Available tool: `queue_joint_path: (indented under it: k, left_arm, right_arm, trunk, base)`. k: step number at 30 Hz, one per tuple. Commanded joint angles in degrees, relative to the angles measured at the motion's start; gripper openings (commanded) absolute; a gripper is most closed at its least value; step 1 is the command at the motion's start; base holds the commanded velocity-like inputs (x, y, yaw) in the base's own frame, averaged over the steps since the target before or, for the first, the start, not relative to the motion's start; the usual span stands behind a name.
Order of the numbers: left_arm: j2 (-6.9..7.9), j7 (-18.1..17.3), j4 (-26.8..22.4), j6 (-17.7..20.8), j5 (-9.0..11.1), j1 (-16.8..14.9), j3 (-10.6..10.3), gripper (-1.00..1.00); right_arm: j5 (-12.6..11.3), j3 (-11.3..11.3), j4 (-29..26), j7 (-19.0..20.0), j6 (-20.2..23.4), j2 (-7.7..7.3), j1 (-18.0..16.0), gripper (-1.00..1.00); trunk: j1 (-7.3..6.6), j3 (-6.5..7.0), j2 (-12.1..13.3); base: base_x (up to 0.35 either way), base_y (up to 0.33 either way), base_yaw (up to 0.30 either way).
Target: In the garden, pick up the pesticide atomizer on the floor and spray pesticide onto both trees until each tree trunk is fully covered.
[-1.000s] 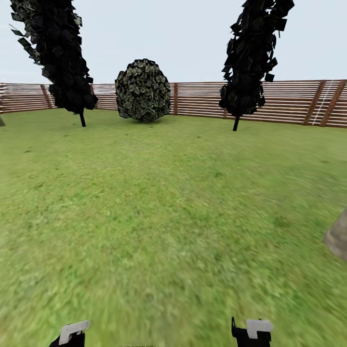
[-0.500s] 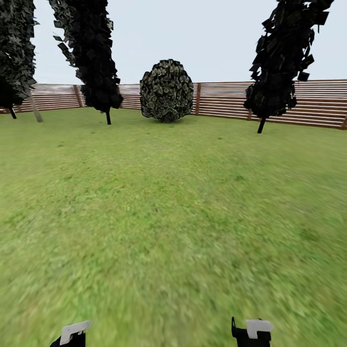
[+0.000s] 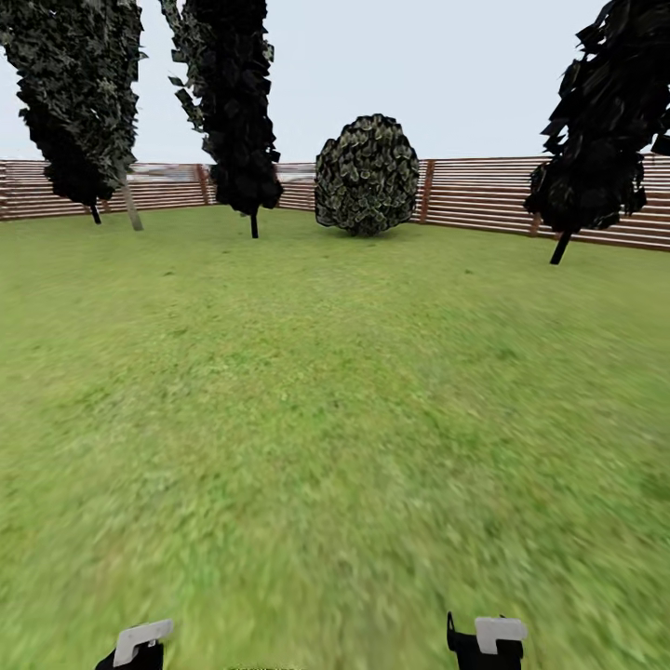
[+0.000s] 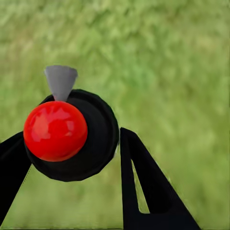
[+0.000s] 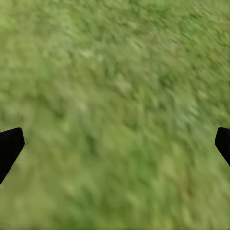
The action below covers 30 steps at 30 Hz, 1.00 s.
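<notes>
Garden, one moment, taken item by item with the round bush (image 3: 367, 175) as landmark.

Round bush: a dense ball of dull green leaves, stood on the lawn (image 3: 326, 391) just in front of the slatted wooden fence (image 3: 484, 191), which ran behind it to both sides.

Dark cone trees: one narrow black tree (image 3: 228, 102) stood just to the left of the bush, on a thin stem; another (image 3: 600, 130) stood well to the right of it, leaning, near the fence. A third, greyer-green crown (image 3: 79, 93) stood farther left again, with a pale slanting trunk (image 3: 131, 207) beside its base (too small to tell whether this was one of the task's trees).

Lawn: plain green grass ran from the bush down to the robot.

Left gripper (image 4: 72, 158): closed upon the pesticide atomizer (image 4: 91, 139), a black rounded body with a glossy red ball (image 4: 55, 130) and a small grey cone at its edge, held between the two black fingers (image 4: 143, 187) over grass. In the head view the arm's tip (image 3: 141, 642) showed low, on the near side of the lawn from the bush.

Right gripper (image 5: 115, 143): jaws spread wide, one black fingertip (image 5: 9, 146) at each side, nothing but blurred grass between. Its tip in the head view (image 3: 489, 640) sat level with the left one.
</notes>
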Motion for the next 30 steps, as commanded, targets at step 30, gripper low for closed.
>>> queue_joint_path:
  k: [30]
  left_arm:
    - [-0.08, 0.19, -0.07, -0.23, 0.29, -0.04, -0.48, -1.0]
  right_arm:
    - [-0.03, 0.49, 0.01, -0.44, -0.03, -0.01, -0.01, 1.0]
  trunk:
    - [-0.01, -0.05, -0.02]
  base:
    - [-0.092, 0.0, 0.286]
